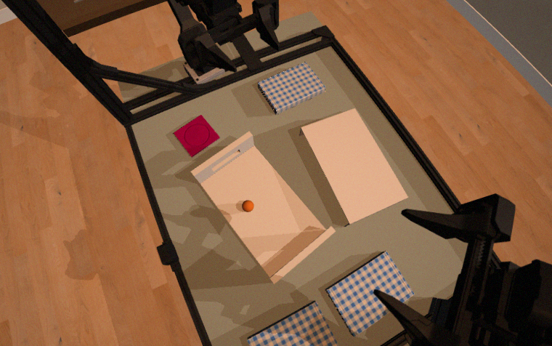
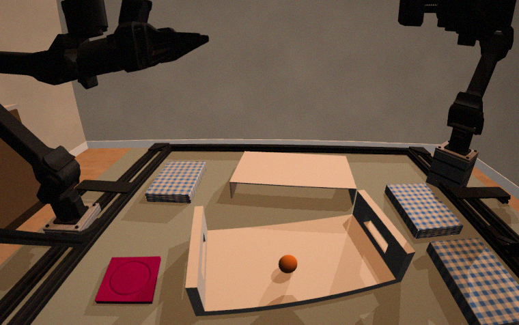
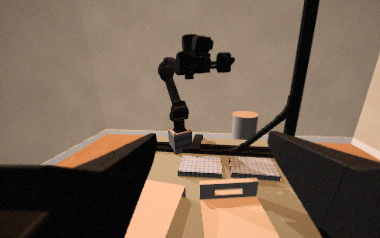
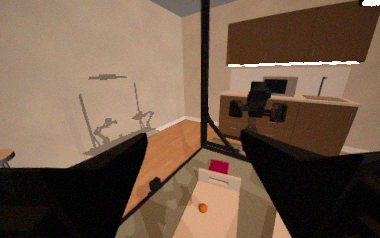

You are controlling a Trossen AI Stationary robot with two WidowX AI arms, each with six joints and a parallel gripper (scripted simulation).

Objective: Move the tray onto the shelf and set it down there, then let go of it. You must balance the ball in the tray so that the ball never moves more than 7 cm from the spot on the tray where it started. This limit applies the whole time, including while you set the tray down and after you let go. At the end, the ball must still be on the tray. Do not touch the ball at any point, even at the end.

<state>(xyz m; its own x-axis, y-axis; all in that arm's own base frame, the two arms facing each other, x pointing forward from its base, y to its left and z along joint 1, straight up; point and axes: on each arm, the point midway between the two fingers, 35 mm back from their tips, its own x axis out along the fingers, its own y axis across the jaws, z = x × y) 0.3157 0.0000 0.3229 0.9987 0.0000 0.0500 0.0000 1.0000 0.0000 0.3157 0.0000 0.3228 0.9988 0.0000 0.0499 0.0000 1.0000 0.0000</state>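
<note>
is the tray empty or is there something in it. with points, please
Not empty: the orange ball (image 1: 248, 206) (image 2: 287, 263) (image 4: 203, 208) sits on the floor of the tray (image 1: 264, 179) (image 2: 237, 263) (image 3: 235, 215) (image 4: 220, 200), between its two upright end walls.

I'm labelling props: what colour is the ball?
The ball is orange, clearest in the exterior view.

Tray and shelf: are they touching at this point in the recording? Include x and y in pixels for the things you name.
Apart. The top view shows a strip of table between the tray (image 1: 260, 195) (image 2: 244, 263) (image 3: 235, 215) (image 4: 215, 200) and the shelf (image 1: 354, 163) (image 2: 293, 170) (image 3: 155, 207).
</note>
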